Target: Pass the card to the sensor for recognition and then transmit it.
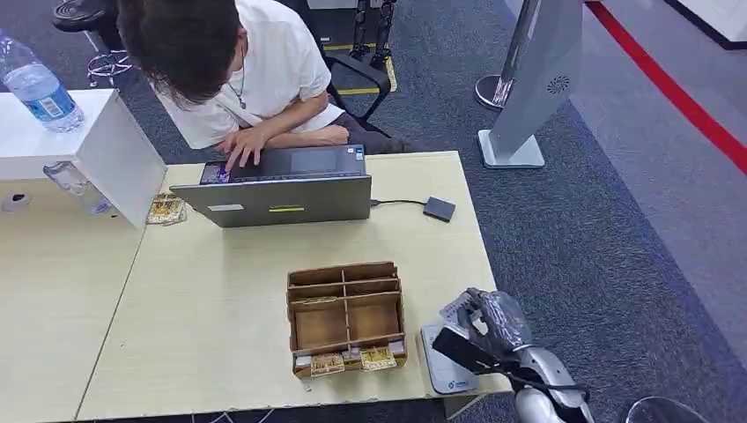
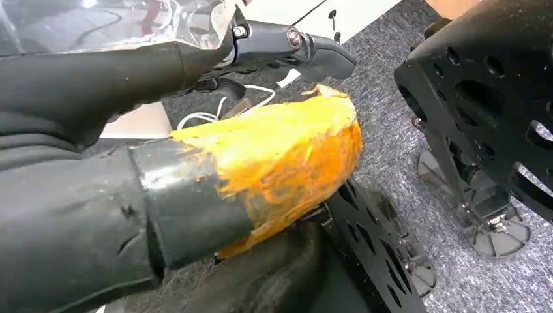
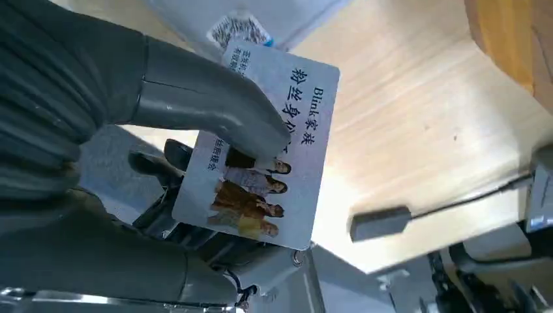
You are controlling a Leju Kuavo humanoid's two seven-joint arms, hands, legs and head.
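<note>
My right hand (image 1: 484, 328) hovers at the near right corner of the table, just above the grey sensor pad (image 1: 443, 370). Its thumb (image 3: 209, 111) and fingers pinch a white card (image 3: 261, 150) printed with dark text and a photo of several people. The card is tilted over the pad, whose label with a square code (image 3: 242, 29) lies beyond the card's edge. My left hand (image 2: 195, 163) hangs off the table over grey carpet. Its thumb tip is wrapped in orange tape (image 2: 287, 150), its fingers are apart and it holds nothing.
A wooden divider box (image 1: 345, 317) with cards in its front slot stands left of the pad. A person types at a laptop (image 1: 282, 198) across the table (image 1: 203, 300). A small black device (image 1: 439, 209) on a cable lies beside it. A water bottle (image 1: 40, 88) stands on a white box at the far left.
</note>
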